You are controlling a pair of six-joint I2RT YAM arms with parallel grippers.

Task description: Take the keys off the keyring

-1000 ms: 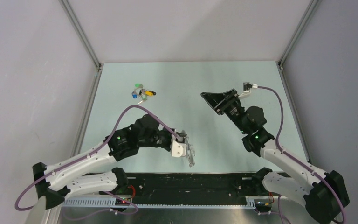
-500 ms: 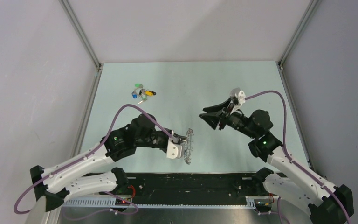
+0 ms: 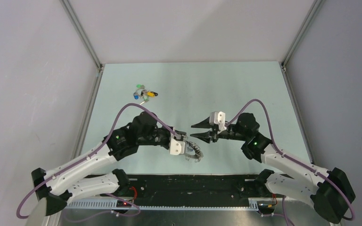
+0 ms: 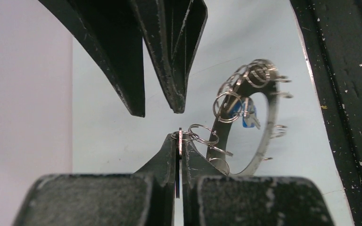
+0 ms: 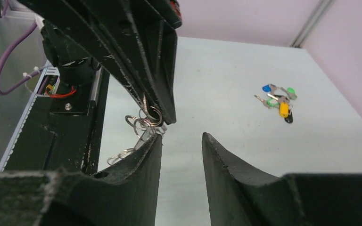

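At the left gripper (image 4: 179, 139): jaws pressed tight on a thin edge of metal, linked by small wire loops to the keyring (image 4: 269, 127). Just beyond those fingertips, the keyring hanging tilted over the near part of the table (image 3: 193, 84), hollow centre towards the left wrist camera; clear of the surface. Inside the hollow, against the upper rim: a blue-headed key (image 4: 238, 109) with a silver blade. No making out a black one among the loops. Opposite, tips towards the loops and close to them but apart: the right gripper (image 3: 191, 132), jaws parted by a narrow gap. Well away at the back left of the table: a small cluster of green, blue and yellow keys (image 3: 143, 93)
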